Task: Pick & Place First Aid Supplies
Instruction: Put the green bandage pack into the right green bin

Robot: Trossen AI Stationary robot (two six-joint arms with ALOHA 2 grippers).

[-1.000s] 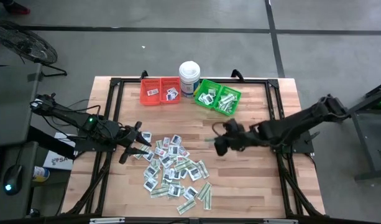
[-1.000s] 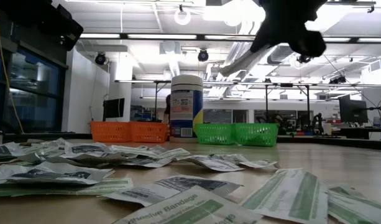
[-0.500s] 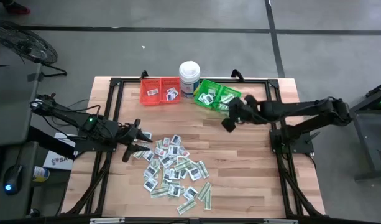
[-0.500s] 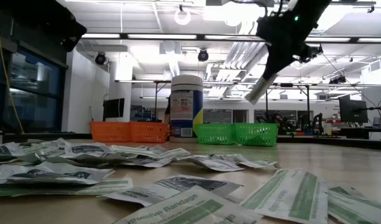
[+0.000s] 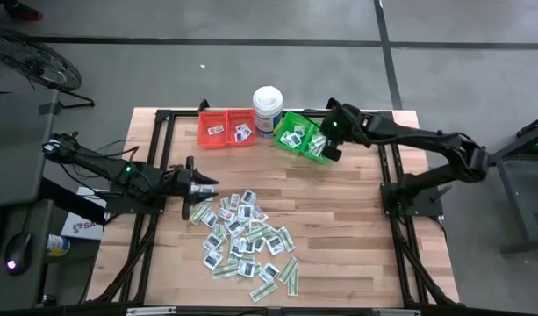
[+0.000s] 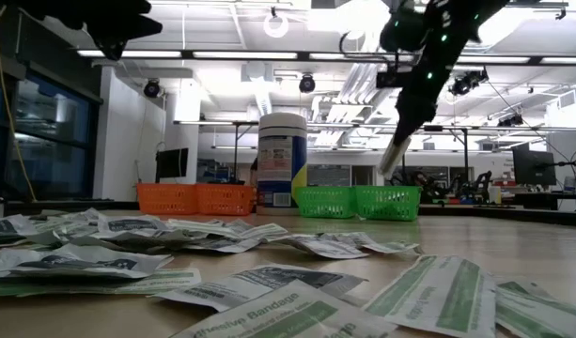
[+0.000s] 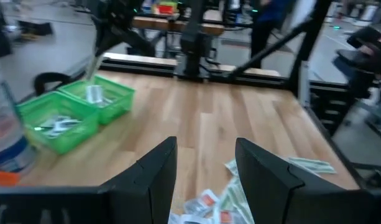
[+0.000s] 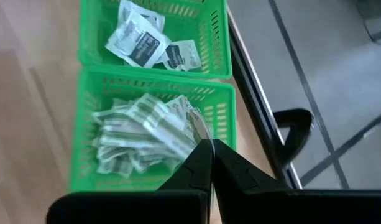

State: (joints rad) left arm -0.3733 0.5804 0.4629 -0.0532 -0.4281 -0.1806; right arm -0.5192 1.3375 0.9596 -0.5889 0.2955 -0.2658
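Now the right end effector, clamped on a green-and-white strip, has swung from mid-desk to the green bin at one o'clock for dropping, while the left end effector, fingers apart, hovers beside the packet pile.

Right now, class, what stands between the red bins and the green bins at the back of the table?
The tall white tub stands between the red bins and green bins, clearest in the high view.

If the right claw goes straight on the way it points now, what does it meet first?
Most likely the green-and-white strips piled in the green bin; the shut right claw hangs just above them, holding a packet.
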